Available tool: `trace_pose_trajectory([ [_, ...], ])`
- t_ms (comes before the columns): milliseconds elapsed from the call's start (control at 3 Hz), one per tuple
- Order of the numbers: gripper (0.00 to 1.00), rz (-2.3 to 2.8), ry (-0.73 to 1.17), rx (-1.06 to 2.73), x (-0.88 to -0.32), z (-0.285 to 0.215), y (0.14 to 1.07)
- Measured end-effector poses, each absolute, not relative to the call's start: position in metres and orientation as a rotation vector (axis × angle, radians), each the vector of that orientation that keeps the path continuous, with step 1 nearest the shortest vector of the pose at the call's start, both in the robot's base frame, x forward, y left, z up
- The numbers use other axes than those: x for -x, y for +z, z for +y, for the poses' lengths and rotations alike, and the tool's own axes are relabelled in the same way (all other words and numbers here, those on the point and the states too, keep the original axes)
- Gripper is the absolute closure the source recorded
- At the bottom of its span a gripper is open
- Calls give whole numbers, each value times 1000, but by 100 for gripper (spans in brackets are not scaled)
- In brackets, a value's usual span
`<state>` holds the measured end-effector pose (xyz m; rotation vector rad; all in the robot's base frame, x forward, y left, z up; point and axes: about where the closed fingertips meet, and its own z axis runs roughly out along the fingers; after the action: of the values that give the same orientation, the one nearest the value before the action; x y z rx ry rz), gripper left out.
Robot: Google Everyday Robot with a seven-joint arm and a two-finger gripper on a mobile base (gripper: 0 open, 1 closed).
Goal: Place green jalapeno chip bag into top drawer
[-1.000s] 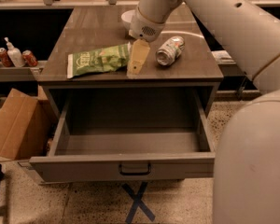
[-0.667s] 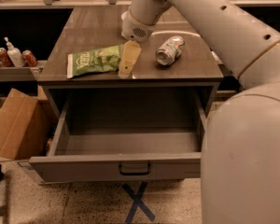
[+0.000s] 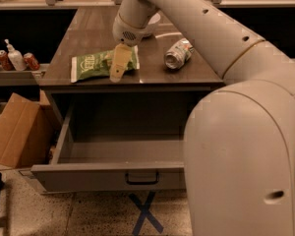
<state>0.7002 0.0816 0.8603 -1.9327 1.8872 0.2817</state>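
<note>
The green jalapeno chip bag [image 3: 94, 65] lies flat on the brown countertop [image 3: 98, 33], near its front left edge. My gripper [image 3: 119, 65] hangs from the white arm with its tan fingers [image 3: 121, 59] pointing down over the bag's right end, touching or just above it. The top drawer [image 3: 103, 176] is pulled open below the countertop, its grey box showing nothing inside and its dark handle [image 3: 142, 178] at the front centre.
A crushed silver-green can [image 3: 178, 53] lies on the countertop to the right of the gripper. A white bowl [image 3: 150, 24] sits behind the arm. A cardboard box [image 3: 14, 132] stands left of the drawer. Cans and a bottle [image 3: 14, 59] stand on a shelf at the left. My white arm body [image 3: 241, 151] fills the right.
The gripper has moved left along the countertop, from beside the can to over the right end of the chip bag. The bag and the drawer have not moved.
</note>
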Motion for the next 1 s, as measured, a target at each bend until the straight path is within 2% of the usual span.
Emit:
trace_pose_trajectory([
  [333,5,1896,307,1952,-708,89,842],
  [667,24,1912,333,1960,-712,89,826],
  [1000,47,1903,355,1956,-714,89,825],
])
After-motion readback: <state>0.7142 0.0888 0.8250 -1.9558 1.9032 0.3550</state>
